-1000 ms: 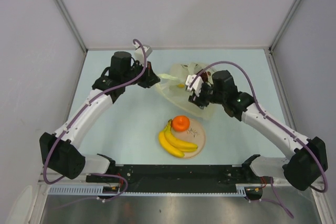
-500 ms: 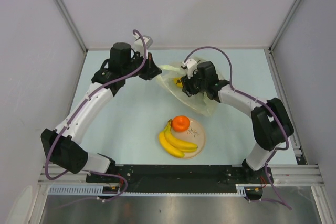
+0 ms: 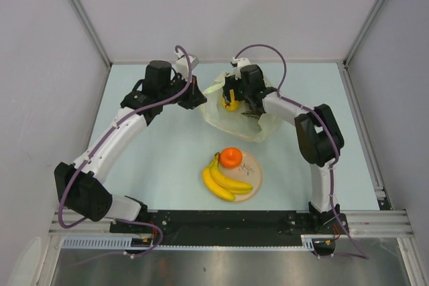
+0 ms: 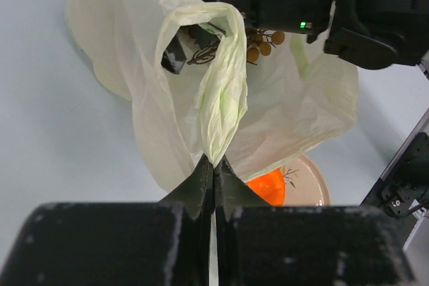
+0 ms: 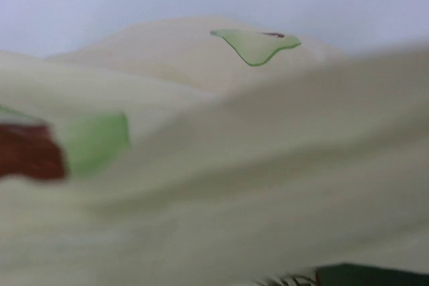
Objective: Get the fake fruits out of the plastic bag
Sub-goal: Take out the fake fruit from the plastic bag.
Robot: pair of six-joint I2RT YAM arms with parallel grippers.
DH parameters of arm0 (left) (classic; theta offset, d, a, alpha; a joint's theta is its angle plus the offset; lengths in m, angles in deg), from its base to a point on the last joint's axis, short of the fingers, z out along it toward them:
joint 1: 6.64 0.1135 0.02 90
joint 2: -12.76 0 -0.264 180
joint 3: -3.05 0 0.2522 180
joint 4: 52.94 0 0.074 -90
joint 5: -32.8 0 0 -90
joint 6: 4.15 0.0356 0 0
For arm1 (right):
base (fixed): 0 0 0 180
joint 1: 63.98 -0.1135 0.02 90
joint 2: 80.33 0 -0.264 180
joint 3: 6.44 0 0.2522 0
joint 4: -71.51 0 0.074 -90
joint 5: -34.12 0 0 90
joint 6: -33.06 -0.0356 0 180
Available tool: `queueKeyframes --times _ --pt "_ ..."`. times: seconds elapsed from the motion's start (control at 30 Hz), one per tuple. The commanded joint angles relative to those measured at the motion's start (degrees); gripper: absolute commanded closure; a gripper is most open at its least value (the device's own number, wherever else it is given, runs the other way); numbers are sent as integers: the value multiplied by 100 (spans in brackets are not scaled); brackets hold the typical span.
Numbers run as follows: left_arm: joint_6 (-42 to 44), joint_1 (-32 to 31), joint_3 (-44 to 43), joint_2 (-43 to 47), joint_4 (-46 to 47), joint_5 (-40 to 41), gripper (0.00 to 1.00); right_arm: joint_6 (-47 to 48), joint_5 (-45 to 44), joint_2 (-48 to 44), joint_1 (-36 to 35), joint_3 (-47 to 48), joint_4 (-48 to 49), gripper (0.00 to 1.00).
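The banana bunch (image 3: 224,184) and orange (image 3: 231,157) were found on the plate (image 3: 257,177), while a yellow piece (image 3: 230,105) was left in the plastic bag (image 3: 253,127) beyond it, its handle gripped by the closed left fingers (image 4: 196,191); the right fingers (image 3: 232,98) were open.

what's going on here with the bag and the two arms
Two robot arms are emptying fake fruits from a plastic bag. The left gripper is pinched shut on the bag's handle, holding the mouth up. The right gripper is at that mouth, over a yellow fruit inside; its jaws are open. An orange and a banana bunch lie on the cream plate.
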Motion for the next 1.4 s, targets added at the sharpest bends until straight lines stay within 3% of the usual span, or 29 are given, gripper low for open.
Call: queueKeyframes --times 0.0,0.37,0.57,0.7,0.9,1.0,1.03,1.13,1.37 --pt "203 -73 -2 124 -10 -78 100 -120 -358 451 36 538 23 0" --pt "230 -100 -37 71 16 -69 100 -14 -403 891 54 583 -266 0" --pt "282 -100 -28 88 16 -25 100 91 -350 847 45 425 -293 7" --pt "300 -100 -2 141 16 10 100 197 -465 795 36 284 -354 0" --pt "300 -100 34 176 7 10 100 223 -306 777 19 248 -355 0" --pt "291 -100 42 185 16 1 100 354 -341 803 -16 249 -284 9" --pt "291 -100 34 185 -1 -7 100 372 -333 760 -25 249 -258 18" --pt "318 -100 51 194 7 10 100 653 -140 584 -25 240 -214 34" --pt "283 -91 148 194 113 19 100 970 440 -83 -51 293 -538 45"
